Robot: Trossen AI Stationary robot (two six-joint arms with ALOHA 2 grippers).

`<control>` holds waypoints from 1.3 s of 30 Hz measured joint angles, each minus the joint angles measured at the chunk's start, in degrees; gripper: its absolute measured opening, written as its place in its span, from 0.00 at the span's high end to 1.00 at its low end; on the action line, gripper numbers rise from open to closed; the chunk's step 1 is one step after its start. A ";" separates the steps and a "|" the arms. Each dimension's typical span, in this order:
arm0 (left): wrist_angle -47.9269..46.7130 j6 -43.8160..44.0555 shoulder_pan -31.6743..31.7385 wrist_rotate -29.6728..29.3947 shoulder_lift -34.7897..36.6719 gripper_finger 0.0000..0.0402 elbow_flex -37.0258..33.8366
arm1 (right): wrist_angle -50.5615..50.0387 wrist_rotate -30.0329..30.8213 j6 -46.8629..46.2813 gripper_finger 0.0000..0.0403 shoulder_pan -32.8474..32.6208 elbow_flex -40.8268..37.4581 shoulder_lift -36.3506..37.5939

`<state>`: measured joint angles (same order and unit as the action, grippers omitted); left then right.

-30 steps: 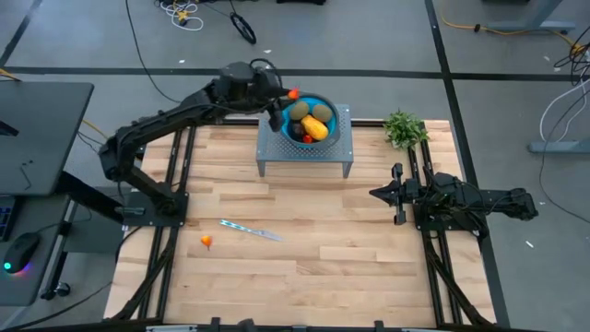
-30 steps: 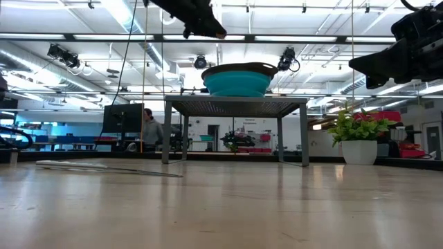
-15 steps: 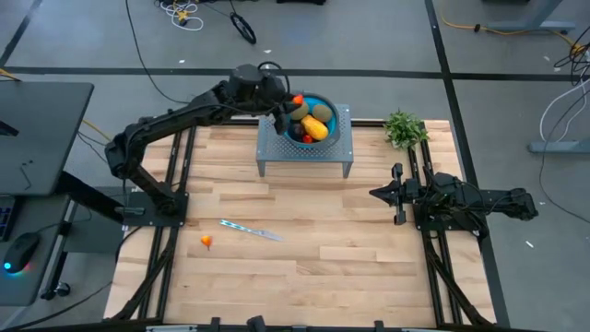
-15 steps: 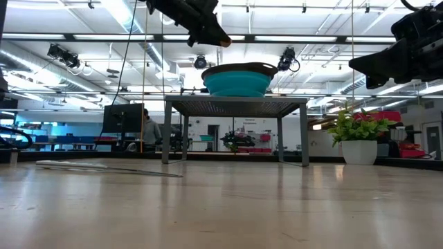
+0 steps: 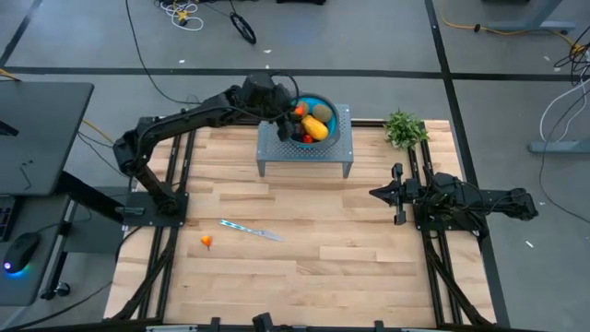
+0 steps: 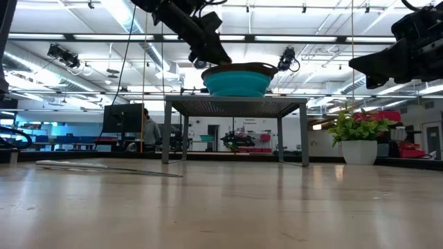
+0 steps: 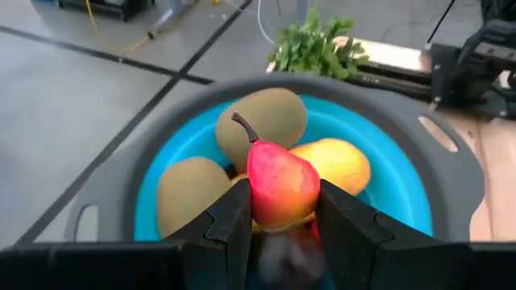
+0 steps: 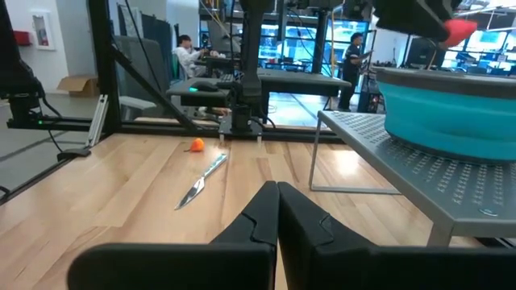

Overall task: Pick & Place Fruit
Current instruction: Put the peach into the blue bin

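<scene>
I've got the wooden table [image 5: 304, 249], with a grey wire stand [image 5: 305, 152] at its far edge and a blue bowl [image 5: 328, 134] with a grey rim sitting on top of it. My left arm reaches over from the left side; a second ago its gripper was just left of the bowl rim, now the left gripper [image 5: 293, 114] sits over the bowl's left part, so the carry is nearly done and only the drop is left, I judge. My right arm is parked on the right side of the table, the right gripper [image 5: 385, 194] clenched on nothing, unchanged.

In the bowl: a yellow-orange fruit [image 7: 334, 165] and two kiwis [image 7: 262, 121], all lying under and just beyond my left fingers [image 7: 234, 225]. The left claw is grasping a small red pear [image 7: 280, 184], pinched between both fingers, stem pointing up, hanging just above the fruit pile, apart from it as far as I can tell.

Still out on the table, near left: a tiny orange fruit [image 5: 206, 242], well apart from both claws, with a slim silvery knife [image 5: 251, 230] just right of it. A green plant [image 5: 404, 128] sits far right.
</scene>
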<state>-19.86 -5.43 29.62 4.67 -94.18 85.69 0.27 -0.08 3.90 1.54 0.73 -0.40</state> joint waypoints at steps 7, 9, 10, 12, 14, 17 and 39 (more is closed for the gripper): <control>-1.18 -1.06 0.18 -0.72 -0.64 0.68 0.00 | -0.02 0.00 0.00 0.98 -0.02 0.00 -0.02; -1.17 -1.31 0.24 -0.80 -0.55 0.68 0.02 | -0.02 0.00 0.00 0.98 0.00 0.00 0.00; -1.28 -1.49 0.28 -0.95 -0.57 0.68 0.02 | -0.02 -0.01 0.00 0.98 -0.01 0.00 -0.01; -1.50 -2.05 0.44 -1.19 -0.58 0.68 0.02 | -0.04 -0.02 0.00 0.98 -0.02 0.00 -0.01; -2.09 -2.48 0.70 -1.84 -0.58 0.68 0.02 | -0.02 -0.01 0.00 0.98 -0.01 0.00 -0.01; -4.51 -4.30 1.10 -3.71 -0.58 0.68 0.02 | -0.02 -0.02 0.00 0.98 0.00 0.00 -0.02; -5.57 -6.01 1.52 -3.09 -0.58 0.64 0.02 | -0.04 -0.02 0.00 0.98 -0.02 0.00 -0.02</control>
<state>-25.43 -11.44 31.14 1.58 -94.76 85.71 0.23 -0.10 3.90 1.52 0.73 -0.43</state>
